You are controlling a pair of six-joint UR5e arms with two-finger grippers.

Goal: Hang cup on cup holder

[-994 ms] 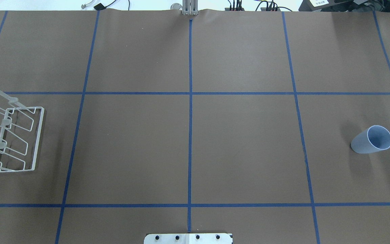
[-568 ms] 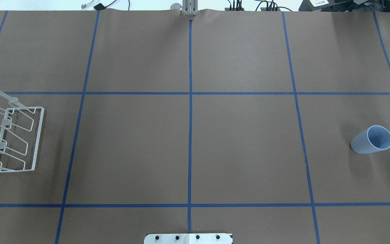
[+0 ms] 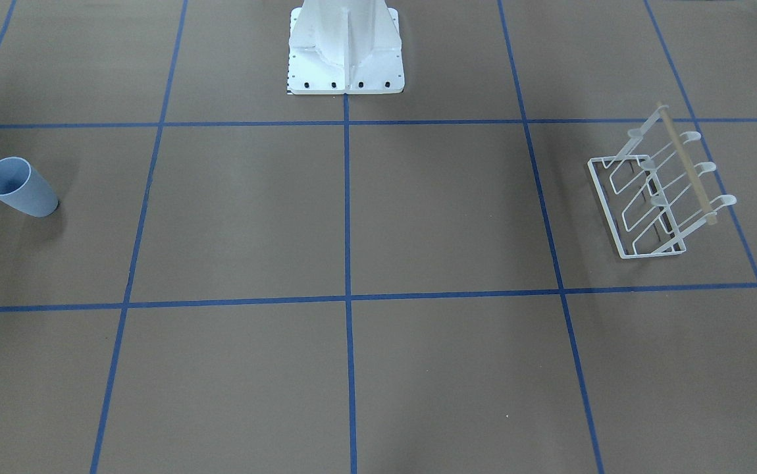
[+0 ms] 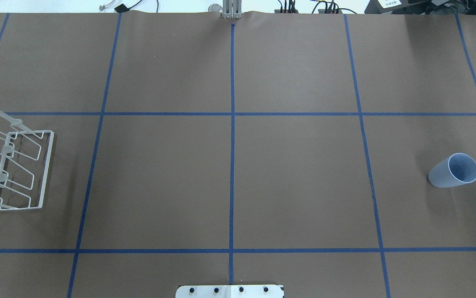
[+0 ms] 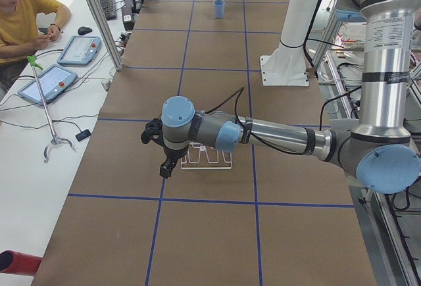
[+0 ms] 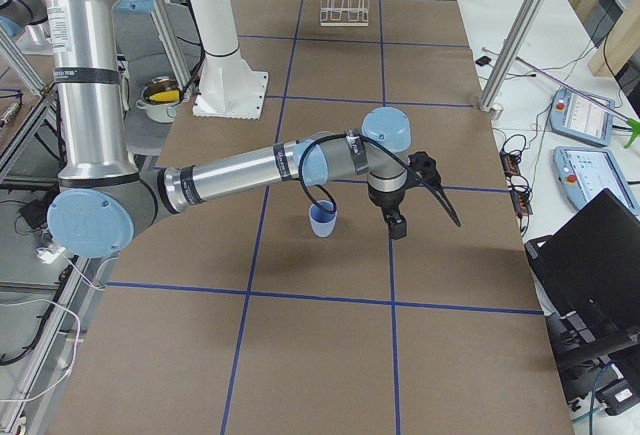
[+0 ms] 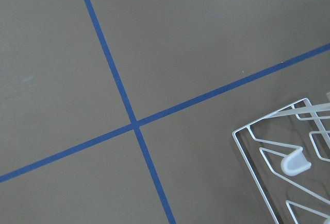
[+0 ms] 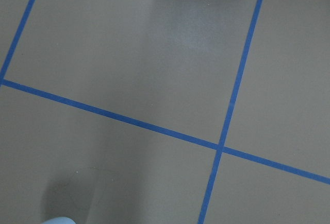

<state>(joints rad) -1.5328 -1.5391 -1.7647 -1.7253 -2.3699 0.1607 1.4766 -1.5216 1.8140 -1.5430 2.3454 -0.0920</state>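
At the left edge of the overhead view the cup holder (image 4: pixel 14 169) sits on the bench (image 4: pixel 229 182) with the left arm (image 5: pixel 197 127) out of that view, while the cup (image 4: pixel 453 170) stands upright, mouth up, well apart at the right edge. The right arm (image 6: pixel 330 160) is much the nearer, and the cup lies just picture-left of its jaws in the right side view. Whether either arm's jaws are spread or pressed together, I cannot tell.
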